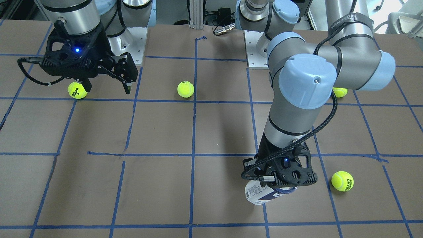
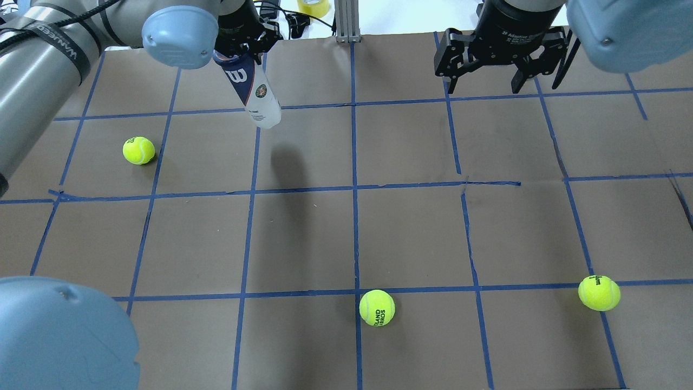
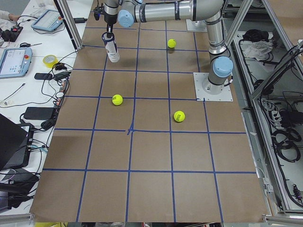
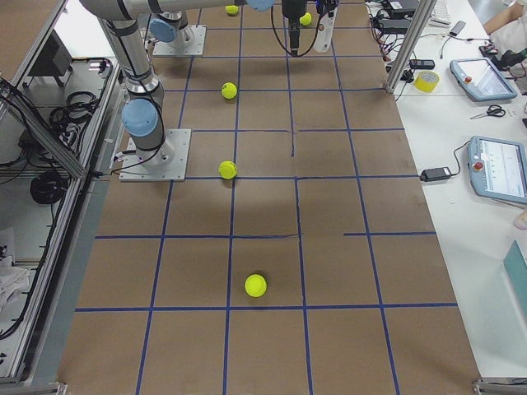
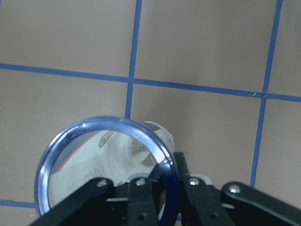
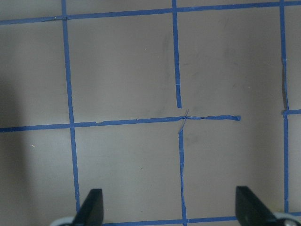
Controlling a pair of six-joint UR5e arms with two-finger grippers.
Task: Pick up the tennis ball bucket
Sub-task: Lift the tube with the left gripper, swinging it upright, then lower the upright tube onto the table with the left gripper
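The tennis ball bucket (image 2: 254,92) is a clear can with a white and navy Wilson label and a navy rim. My left gripper (image 2: 238,51) is shut on its rim and holds it in the air at the table's far left, hanging tilted, with its shadow apart from it on the paper. In the front-facing view the bucket (image 1: 261,195) hangs under the left gripper (image 1: 281,188). The left wrist view looks down into its open navy rim (image 5: 94,125), with one finger inside the rim. My right gripper (image 2: 506,81) is open and empty above the table's far right; its fingers (image 6: 91,207) frame bare paper.
Several yellow-green tennis balls lie on the brown, blue-taped table (image 2: 411,233): one at the left (image 2: 139,150), one near centre (image 2: 377,307), one at the near right (image 2: 599,292). Another ball (image 1: 340,92) lies behind the left arm. Operators' tables flank the far edge.
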